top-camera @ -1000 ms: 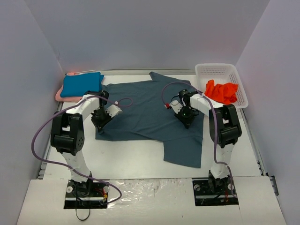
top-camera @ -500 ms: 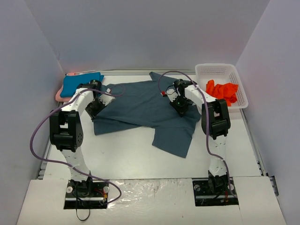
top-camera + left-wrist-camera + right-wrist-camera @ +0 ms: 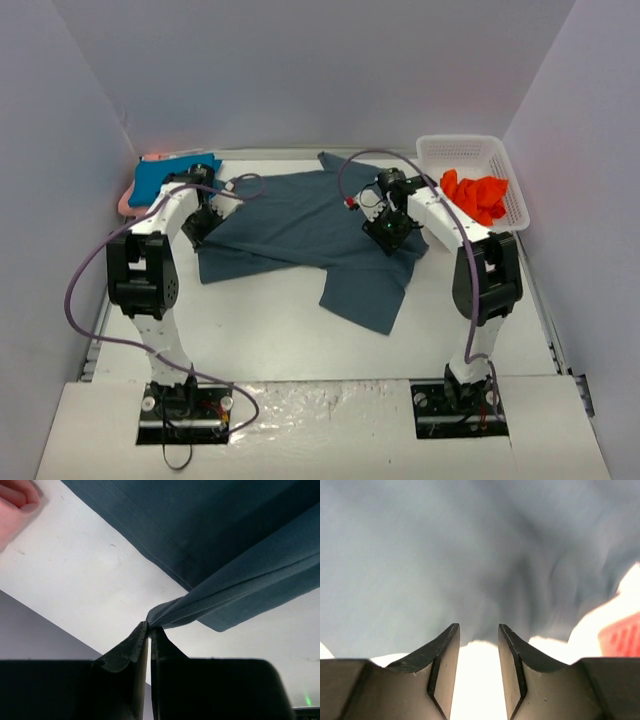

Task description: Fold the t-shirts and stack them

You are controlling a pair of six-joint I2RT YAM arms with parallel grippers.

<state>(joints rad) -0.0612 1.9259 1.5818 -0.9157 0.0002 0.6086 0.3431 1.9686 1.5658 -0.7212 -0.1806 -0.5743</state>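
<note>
The dark slate blue-grey t-shirt (image 3: 300, 220) lies partly folded over itself across the middle of the table, one flap hanging toward the near side. My left gripper (image 3: 205, 222) is at its left edge, shut on a pinched corner of that cloth (image 3: 172, 611). Over the shirt's right part, my right gripper (image 3: 390, 235) stands open with nothing between its fingers (image 3: 478, 630); the slate cloth (image 3: 470, 555) lies just beyond the tips. The teal-blue t-shirt (image 3: 160, 180) sits folded on the pale pink one (image 3: 125, 204) at the back left. The orange-red t-shirt (image 3: 475, 195) lies crumpled in the basket.
The white lattice basket (image 3: 465, 142) stands at the back right corner. Pale walls close the table in on three sides. Purple cables loop from both arms over the cloth. A corner of the pink shirt (image 3: 15, 502) shows near my left gripper.
Both arms moved toward the back, dragging the slate shirt's near edge up over itself. The right gripper has opened and let go of the cloth; the left one keeps its hold.
</note>
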